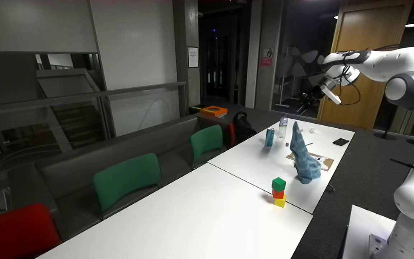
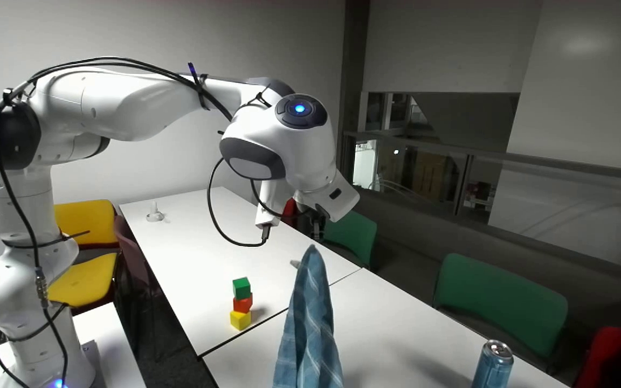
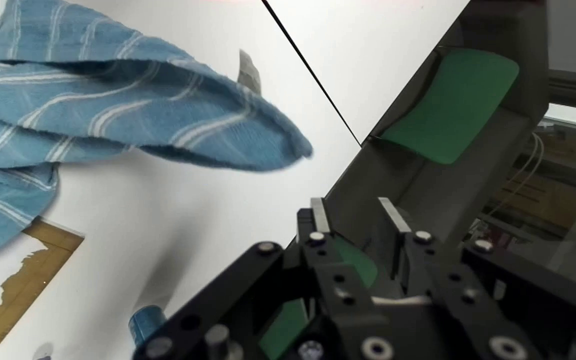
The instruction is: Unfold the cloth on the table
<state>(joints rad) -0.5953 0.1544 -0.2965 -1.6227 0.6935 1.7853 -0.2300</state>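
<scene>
Now see stacked blocks point(image 1: 278, 194), a blue can point(image 1: 269, 137) and a bottle point(image 1: 283, 127) around the cloth point(image 1: 303, 158) on the tabletop point(image 1: 253, 167), plus a brown board point(image 3: 33, 285) partly hidden by it. Find the cloth gathered into a narrow peak, pointing upward, near upright along its long axis, leaning slightly. See it below the end effector point(image 3: 355, 206), near but apart. Find the end effector spread to a clear gap, holding nothing.
</scene>
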